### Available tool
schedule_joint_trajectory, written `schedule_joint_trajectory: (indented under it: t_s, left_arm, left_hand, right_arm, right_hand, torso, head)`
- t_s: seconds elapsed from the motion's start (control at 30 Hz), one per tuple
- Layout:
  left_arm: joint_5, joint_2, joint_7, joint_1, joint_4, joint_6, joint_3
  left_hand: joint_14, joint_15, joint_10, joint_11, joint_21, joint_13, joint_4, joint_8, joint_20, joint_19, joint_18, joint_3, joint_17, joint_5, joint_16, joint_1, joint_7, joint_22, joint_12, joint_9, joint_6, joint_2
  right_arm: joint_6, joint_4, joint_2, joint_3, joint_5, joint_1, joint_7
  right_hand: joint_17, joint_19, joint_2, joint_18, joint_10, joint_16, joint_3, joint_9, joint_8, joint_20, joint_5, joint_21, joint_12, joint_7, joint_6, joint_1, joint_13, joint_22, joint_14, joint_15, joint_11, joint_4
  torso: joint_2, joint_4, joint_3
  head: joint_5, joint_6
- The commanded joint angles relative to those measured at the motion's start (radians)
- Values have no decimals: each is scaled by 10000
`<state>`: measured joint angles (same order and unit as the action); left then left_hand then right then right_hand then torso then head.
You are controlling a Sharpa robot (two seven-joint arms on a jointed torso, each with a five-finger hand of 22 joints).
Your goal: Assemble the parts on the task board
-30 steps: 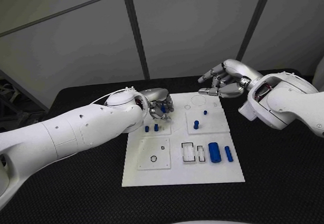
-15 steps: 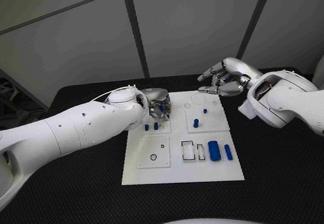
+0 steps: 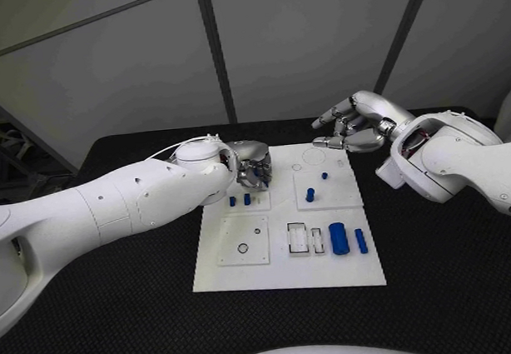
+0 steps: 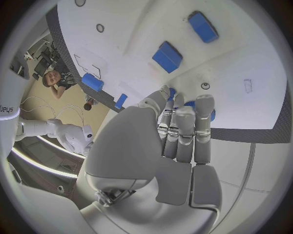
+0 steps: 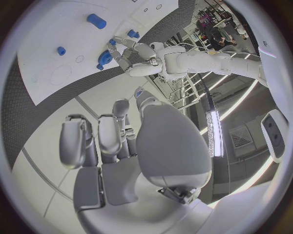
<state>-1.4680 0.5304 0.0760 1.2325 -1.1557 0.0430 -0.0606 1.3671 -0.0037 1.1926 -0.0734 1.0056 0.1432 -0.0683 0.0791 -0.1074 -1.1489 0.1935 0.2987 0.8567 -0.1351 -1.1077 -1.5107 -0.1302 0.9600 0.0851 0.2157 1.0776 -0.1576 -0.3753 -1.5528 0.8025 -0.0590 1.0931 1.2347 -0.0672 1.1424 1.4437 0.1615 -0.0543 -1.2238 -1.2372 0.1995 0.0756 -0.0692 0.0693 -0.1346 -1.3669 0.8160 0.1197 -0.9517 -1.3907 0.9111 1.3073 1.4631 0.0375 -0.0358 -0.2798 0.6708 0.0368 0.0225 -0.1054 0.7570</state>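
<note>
The white task board (image 3: 287, 262) lies mid-table. My left hand (image 3: 251, 168) hovers over its far left corner, fingers curled around a small blue part (image 4: 211, 115) that peeks out between the fingertips (image 4: 203, 105). My right hand (image 3: 355, 131) hangs beyond the board's far right corner, holding nothing, its fingers apart (image 5: 116, 134). Two short blue parts (image 3: 240, 200) stand just below the left hand. Another blue part (image 3: 309, 195) and a tiny one (image 3: 323, 175) stand in the far right panel. A thick blue cylinder (image 3: 338, 238) and a slimmer one (image 3: 360, 241) lie at the near right.
Two outlined rectangular slots (image 3: 304, 239) sit left of the thick cylinder, and a panel with a small ring (image 3: 242, 247) is at the near left. Black table (image 3: 111, 307) surrounds the board. The right wrist view shows the left hand (image 5: 131, 56) over the board (image 5: 43, 58).
My left hand has settled slightly lower over the far left corner, so the blue part shows less from above. The right hand has barely moved.
</note>
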Motion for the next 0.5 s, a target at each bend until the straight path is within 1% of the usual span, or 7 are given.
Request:
schedule_joint_trajectory:
  t_s: [0.03, 0.17, 0.27, 0.37, 0.5]
  left_arm:
    - [-95, -62, 48, 8, 85, -152, 1]
    - [-95, -136, 77, 4, 184, -232, -1]
    - [-95, -187, 91, -2, 251, -327, -7]
    - [-95, -220, 83, -9, 291, -367, -16]
    - [-95, -236, 41, -21, 310, -328, -29]
  left_hand:
    - [74, -3, 58, -9, 47, -51, 21, -17, 27, -58, -425, 118, -24, -70, -39, 6, -32, 23, 13, -37, 65, 85]
    - [80, -2, 69, -14, 91, -85, 44, -32, 26, -73, -434, 168, -16, -75, -67, 0, -40, 72, 6, -64, 64, 90]
    - [91, -5, 109, -15, 164, -132, 89, -40, 27, -99, -446, 257, -11, -80, -106, -20, -48, 151, 7, -102, 85, 109]
    - [183, -29, 200, -7, 427, -195, 221, -36, 42, -259, -495, 480, 136, 55, -270, -142, -56, 426, 26, -154, 153, 175]
    - [325, -57, 344, 17, 795, -268, 416, -7, 73, -479, -564, 814, 317, 49, -477, -262, -57, 801, 66, -212, 298, 246]
  right_arm:
    - [15, -25, -11, -6, -16, 20, 49]
    - [22, -28, -8, -6, -16, 20, 49]
    - [24, -33, -3, -6, -16, 20, 48]
    - [24, -37, -1, -6, -16, 20, 48]
    - [21, -46, 4, -6, -16, 20, 48]
  right_hand:
    - [13, 68, -48, -20, -12, 27, 57, -16, 35, -29, -68, 46, -18, -14, -69, -56, -1, 470, 186, 66, 38, 6]
    - [13, 68, -48, -20, -12, 27, 57, -16, 35, -29, -68, 46, -18, -14, -69, -56, -1, 470, 186, 66, 38, 6]
    - [13, 68, -48, -20, -12, 27, 57, -16, 35, -29, -68, 46, -18, -14, -69, -56, -1, 470, 186, 66, 38, 6]
    - [13, 68, -48, -20, -12, 27, 57, -16, 35, -29, -68, 46, -18, -14, -69, -56, -1, 470, 186, 66, 38, 6]
    - [13, 68, -48, -20, -12, 27, 57, -16, 35, -29, -68, 46, -18, -14, -69, -56, -1, 470, 186, 66, 38, 6]
  torso:
    - [-2, 16, 2]
    - [2, 13, -2]
    - [-2, 9, 8]
    - [0, 11, 10]
    - [0, 13, 4]
  head:
    - [-6, 14]
    - [5, 14]
    - [3, 22]
    - [0, 25]
    - [6, 35]
